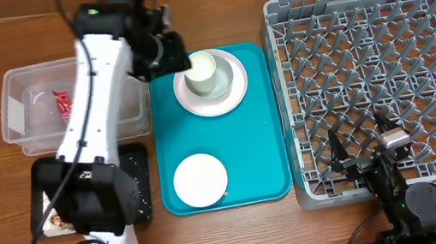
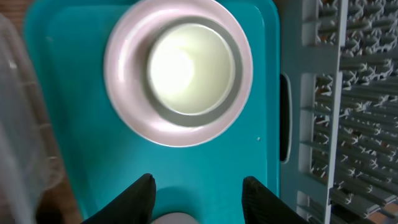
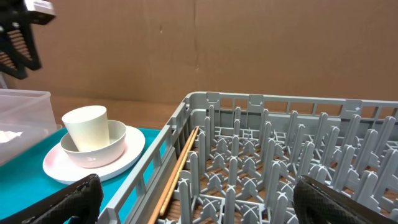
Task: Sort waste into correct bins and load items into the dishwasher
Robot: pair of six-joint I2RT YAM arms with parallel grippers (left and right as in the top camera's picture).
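A: Biggest first. The grey dish rack [image 1: 381,84] sits right of the teal tray [image 1: 263,163], with two thin wooden sticks [image 3: 177,171] lying along its wall. What's the risk there?

B: The right gripper [image 3: 196,186] hangs over the rack's near edge, its fingers spread wide and empty. Anything the other arm carries across could knock it or catch on the pegs.

A: And the clear tub [image 1: 27,116]?

B: It's left of the tray, and the left arm reaches right over it. A low swing might shove it.

A: The dishes?

B: The large plate [image 1: 236,98] is at the tray's far end and the small plate [image 1: 201,179] is nearer the front. A bowl [image 1: 227,77] sits on the large plate, with the small cup [image 1: 202,72] standing inside it. The left gripper [image 2: 198,186] hovers by that stack, fingers partly apart, nothing between them.

A: So what's the worry?

B: I'd guess the cup goes next. An off-centre pinch could tip it, or drag the bowl and plate along with it.

A: Smallest thing?

B: The red wrapper [image 1: 63,102], lying in the tub. A passing arm could flick it out.
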